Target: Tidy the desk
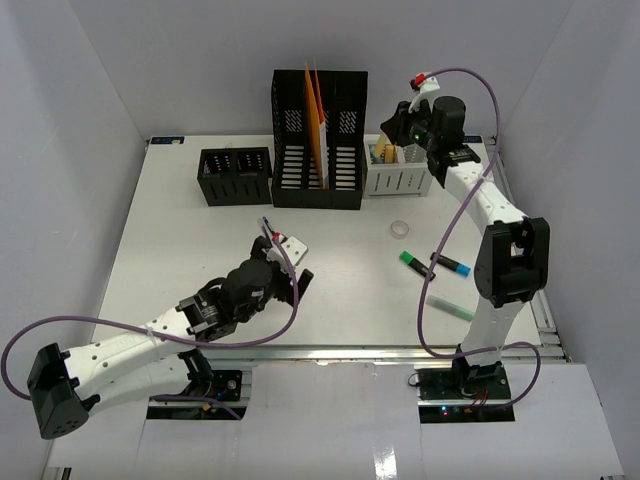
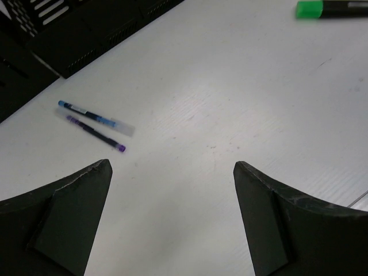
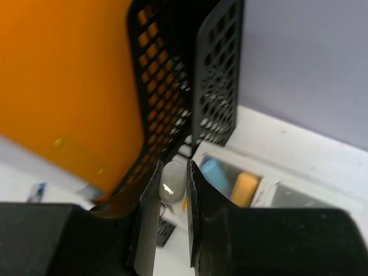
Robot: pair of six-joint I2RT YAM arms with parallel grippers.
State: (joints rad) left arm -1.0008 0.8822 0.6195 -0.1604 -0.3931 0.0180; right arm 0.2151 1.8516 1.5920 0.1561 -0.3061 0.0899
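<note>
Right wrist: right gripper (image 3: 174, 172) clamps small whitish item (image 3: 171, 185) above white basket (image 1: 398, 182) — likely drop-off; left gripper (image 2: 172, 165) wide, empty, over desk (image 2: 230, 86).

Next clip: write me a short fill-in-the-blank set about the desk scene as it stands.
1. The left fingers stand ____ above the desk.
2. The right fingers are shut on a small pale object above the ____ basket.
3. The folder in the black file holder is ____.
4. The highlighter in the left wrist view has a ____ cap.
Missing words: open; white; orange; green.
</note>
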